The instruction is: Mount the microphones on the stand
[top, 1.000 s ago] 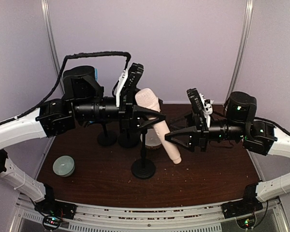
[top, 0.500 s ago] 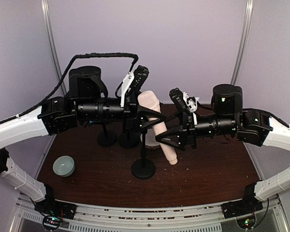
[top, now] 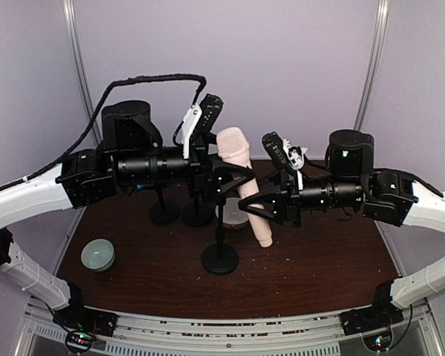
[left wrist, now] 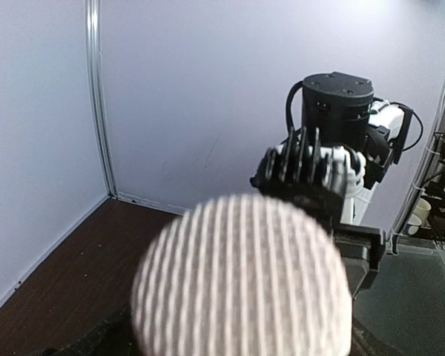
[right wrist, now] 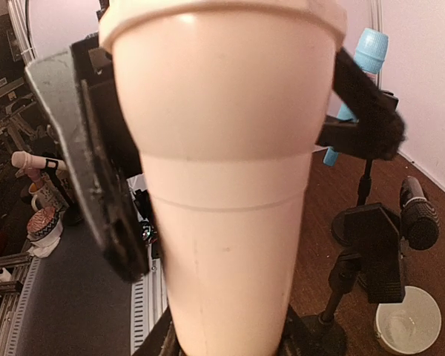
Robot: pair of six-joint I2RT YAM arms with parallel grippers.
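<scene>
Jaws on the level right arm (top: 334, 195) clamp the cream-pink microphone (top: 234, 147).

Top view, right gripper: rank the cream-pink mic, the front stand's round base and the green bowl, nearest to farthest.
From the right gripper:
1. cream-pink mic: between its jaws, mid-table.
2. front stand's round base: just below and left of it, toward the near edge.
3. green bowl: far left side of the table.

Both arms reach inward to frame centre; left gripper (top: 241, 184) splayed wide, right gripper (top: 255, 211) clamps the cream-pink microphone (top: 233, 144).
</scene>
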